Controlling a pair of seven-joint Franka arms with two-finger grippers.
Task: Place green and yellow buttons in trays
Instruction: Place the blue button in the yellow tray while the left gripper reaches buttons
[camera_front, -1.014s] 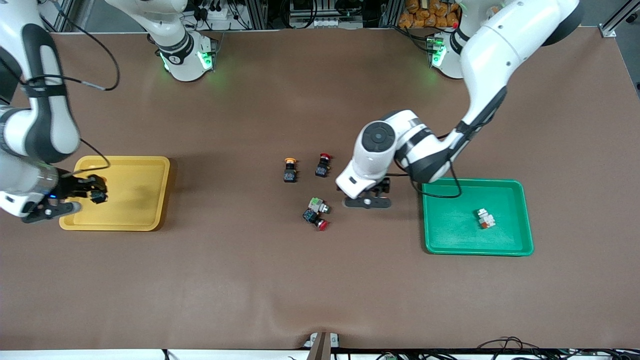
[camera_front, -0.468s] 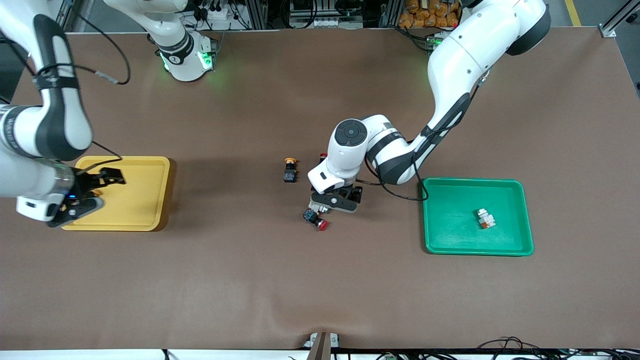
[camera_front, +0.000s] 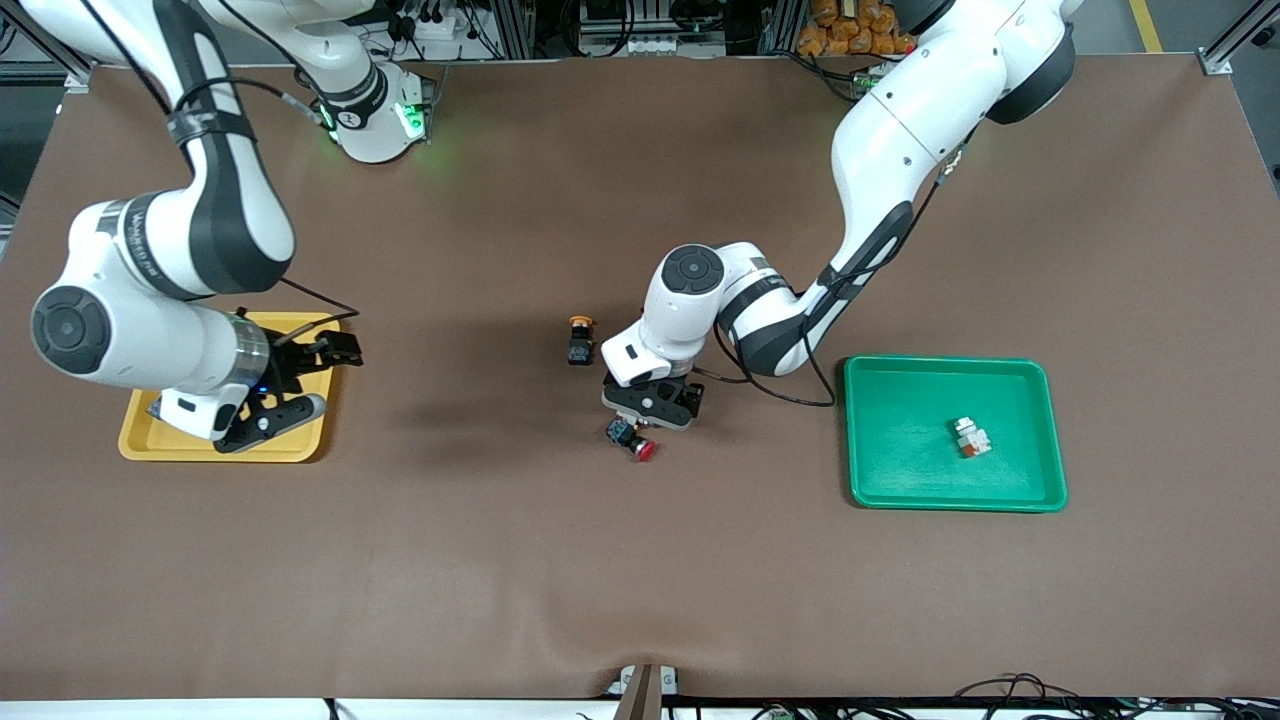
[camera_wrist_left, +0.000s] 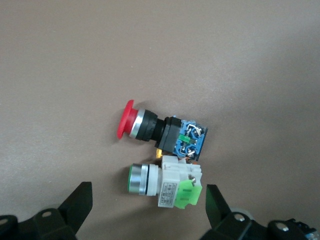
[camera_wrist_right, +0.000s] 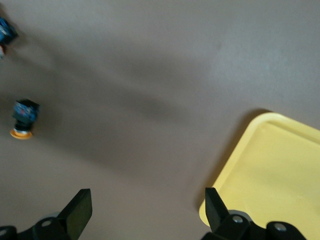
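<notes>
1. A red-capped switch (camera_front: 632, 440) lies at six o'clock from the left gripper (camera_front: 650, 400).
2. Only the left wrist view shows the green-capped button (camera_wrist_left: 162, 182). It touches that switch (camera_wrist_left: 160, 130), and the gripper (camera_wrist_left: 148, 202) hovers over it, fingers spread.
3. A whitish button (camera_front: 970, 437) lies in the green tray (camera_front: 950, 503).
4. The right gripper (camera_front: 312, 382), spread and empty, hangs over the yellow tray (camera_front: 135, 440).
5. An orange-capped button (camera_front: 579, 340) lies at eleven o'clock from the left gripper.
</notes>
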